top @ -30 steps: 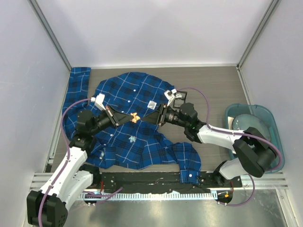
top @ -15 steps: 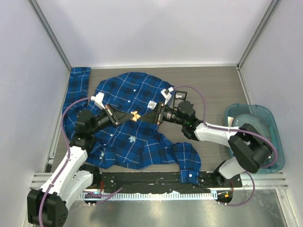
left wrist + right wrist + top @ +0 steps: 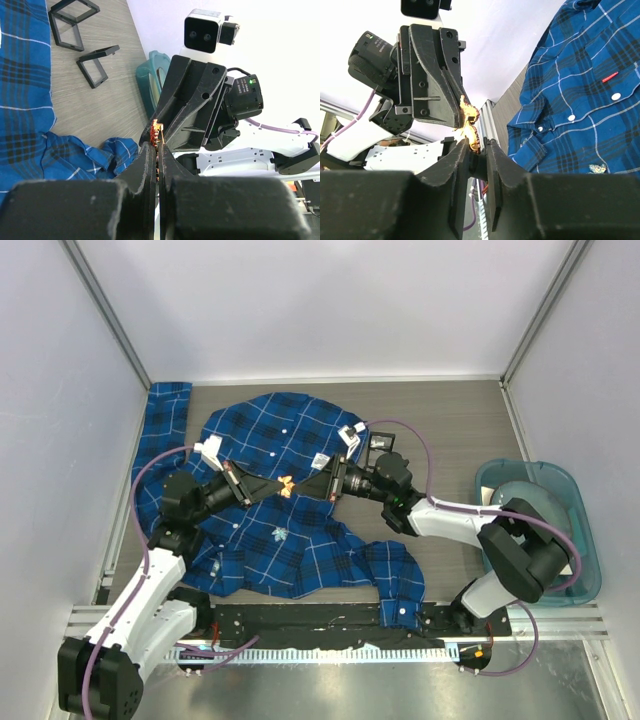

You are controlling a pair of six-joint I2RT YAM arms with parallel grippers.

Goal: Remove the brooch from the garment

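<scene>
Nearest the arm bases, the plaid shirt (image 3: 300, 540) lay spread flat on the table (image 3: 450, 420), one cuff close to the front rail. Above its middle the two grippers met tip to tip. The left gripper (image 3: 277, 489) was clamped shut on the small orange-gold brooch (image 3: 286, 487), which was raised clear of the cloth. The right gripper (image 3: 301, 486) had its jaws narrowly apart around the brooch's other end (the wrist view did not settle whether the pads pressed it). A teal bin (image 3: 590, 540) stood well apart to the right. Farther back, black frames (image 3: 381, 445) lay on the table beside the shirt, and one sleeve ran along the left wall.
</scene>
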